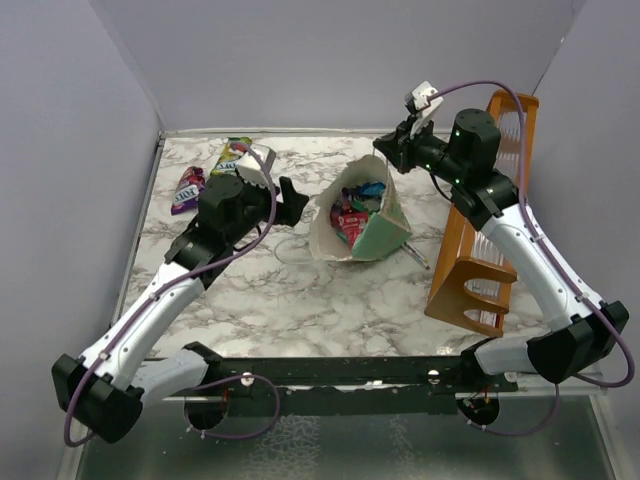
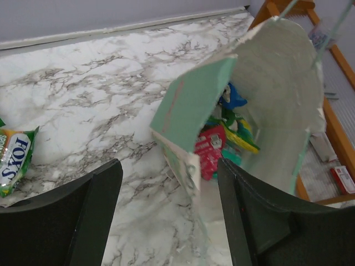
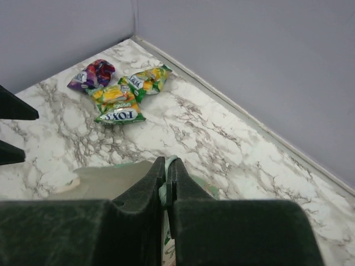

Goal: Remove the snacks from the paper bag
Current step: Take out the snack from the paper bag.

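Right pincer (image 3: 166,182) is clenched on the handle of the paper bag (image 3: 111,177); its view shows a purple packet (image 3: 93,73) beyond the bag. Left pincer (image 2: 166,185), released, instead sees a red packet (image 2: 209,148) inside.

The paper bag (image 1: 385,235) stands mid-way across the table (image 1: 300,300), toward the far side, its mouth tipped left, with several snacks (image 1: 350,218) inside. More packets (image 3: 116,105), seemingly three, lie clustered in the far left corner. The rack (image 1: 480,250) stands just right of the bag.
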{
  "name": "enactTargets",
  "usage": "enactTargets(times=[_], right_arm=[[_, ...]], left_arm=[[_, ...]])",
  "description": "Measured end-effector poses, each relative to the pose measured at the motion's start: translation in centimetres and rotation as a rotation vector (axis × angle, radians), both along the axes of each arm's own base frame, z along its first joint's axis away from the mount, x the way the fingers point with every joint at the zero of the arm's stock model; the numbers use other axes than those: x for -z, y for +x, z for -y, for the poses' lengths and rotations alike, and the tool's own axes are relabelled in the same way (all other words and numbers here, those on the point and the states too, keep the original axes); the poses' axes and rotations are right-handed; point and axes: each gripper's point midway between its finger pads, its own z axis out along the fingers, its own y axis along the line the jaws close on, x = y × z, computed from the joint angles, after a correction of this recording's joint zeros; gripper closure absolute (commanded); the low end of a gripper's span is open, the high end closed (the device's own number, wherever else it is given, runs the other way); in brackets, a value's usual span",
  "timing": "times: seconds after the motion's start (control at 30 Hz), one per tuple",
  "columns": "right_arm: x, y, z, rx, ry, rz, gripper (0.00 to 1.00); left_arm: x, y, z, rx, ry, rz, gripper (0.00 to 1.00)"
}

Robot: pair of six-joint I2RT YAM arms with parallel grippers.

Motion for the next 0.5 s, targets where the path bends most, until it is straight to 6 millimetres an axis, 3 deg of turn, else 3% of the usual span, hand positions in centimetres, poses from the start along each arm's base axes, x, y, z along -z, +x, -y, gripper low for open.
enactTargets(times=[0.13,0.23,0.5], right_arm=[[0.2,-0.7,-1.1,-0.096,-0.014,-0.005,0.94],[1.1,-2.4,-3.4,-0.263,0.016,-0.052,0.95],[5.9,-8.1,-8.4,-0.607,0.107,-0.246,0.98]], left_arm=[[-0.8,-2.7,-0.6,0.016,-0.06,0.045,0.28],[-0.5,-4.2,-0.9,0.036,-0.09,0.06,0.28],[0.7,-7.1,-0.1,0.117,-0.154,0.049,0.28]])
